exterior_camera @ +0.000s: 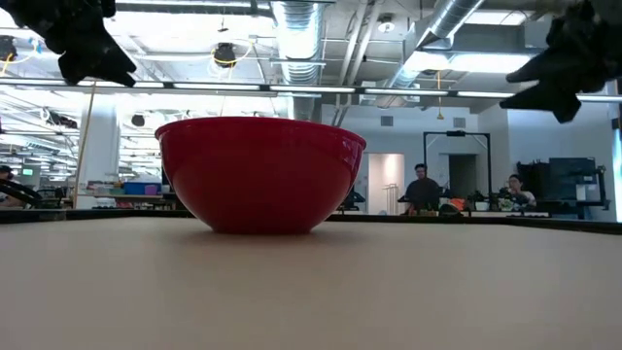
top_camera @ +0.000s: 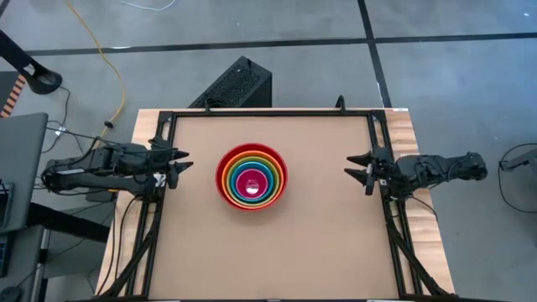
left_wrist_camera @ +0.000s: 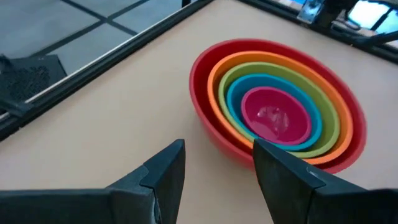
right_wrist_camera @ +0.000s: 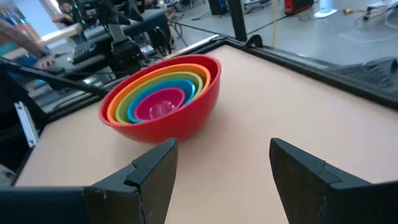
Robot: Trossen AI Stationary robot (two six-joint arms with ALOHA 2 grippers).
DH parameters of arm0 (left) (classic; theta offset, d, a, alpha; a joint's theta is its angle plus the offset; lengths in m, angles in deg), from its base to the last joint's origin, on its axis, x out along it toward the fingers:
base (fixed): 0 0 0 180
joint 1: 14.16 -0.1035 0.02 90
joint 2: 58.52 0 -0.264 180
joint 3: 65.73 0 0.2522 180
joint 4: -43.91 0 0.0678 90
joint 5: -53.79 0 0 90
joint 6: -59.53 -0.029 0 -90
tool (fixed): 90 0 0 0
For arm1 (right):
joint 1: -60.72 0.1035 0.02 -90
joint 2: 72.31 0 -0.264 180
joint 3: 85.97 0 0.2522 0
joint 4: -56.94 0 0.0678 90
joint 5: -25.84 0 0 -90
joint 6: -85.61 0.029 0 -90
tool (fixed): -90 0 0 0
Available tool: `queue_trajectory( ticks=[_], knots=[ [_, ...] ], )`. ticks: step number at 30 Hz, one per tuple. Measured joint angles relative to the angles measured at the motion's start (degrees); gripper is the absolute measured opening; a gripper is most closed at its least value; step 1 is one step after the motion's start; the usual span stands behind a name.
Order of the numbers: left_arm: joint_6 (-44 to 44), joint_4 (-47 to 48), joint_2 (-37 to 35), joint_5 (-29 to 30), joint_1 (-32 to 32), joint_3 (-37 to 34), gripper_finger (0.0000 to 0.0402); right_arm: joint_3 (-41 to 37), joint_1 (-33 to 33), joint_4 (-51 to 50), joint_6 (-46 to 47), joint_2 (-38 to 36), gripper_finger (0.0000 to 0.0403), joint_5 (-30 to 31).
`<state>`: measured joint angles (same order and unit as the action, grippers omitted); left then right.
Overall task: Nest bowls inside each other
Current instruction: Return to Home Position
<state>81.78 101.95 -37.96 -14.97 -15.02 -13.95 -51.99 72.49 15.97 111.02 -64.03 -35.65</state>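
A stack of nested bowls [top_camera: 252,179] rests by the base of its red outer bowl [exterior_camera: 260,173] on the table's middle: red, orange, green and blue rims ring a pink bowl [left_wrist_camera: 275,116] innermost. My left gripper [top_camera: 183,164] hovers open at the table's left edge, pointing toward the stack [left_wrist_camera: 278,103]. My right gripper [top_camera: 356,165] hovers open at the right edge, facing the stack [right_wrist_camera: 163,97]. Nothing lies between either pair of fingers.
A black frame [top_camera: 273,112] runs along the table's far, left and right sides. Bare tabletop [top_camera: 319,243] lies around the stack. A dark box [top_camera: 236,84] stands on the floor behind the table. People [exterior_camera: 422,187] are in the room far behind.
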Motion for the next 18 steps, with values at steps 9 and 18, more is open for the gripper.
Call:
queue_trajectory(
  ticks=[9, 18],
  knots=[
    [3.04, -5.03, -1.08, -1.27, 0.0, -6.3, 0.0176, -6.69, -0.04, 0.45, 2.69, -8.25, 0.026, -1.45],
    [1.36, -11.84, -1.51, 0.28, 0.0, -7.93, 0.0176, -11.38, -0.02, -0.23, 5.08, -8.09, 0.026, -2.42]
  ],
)
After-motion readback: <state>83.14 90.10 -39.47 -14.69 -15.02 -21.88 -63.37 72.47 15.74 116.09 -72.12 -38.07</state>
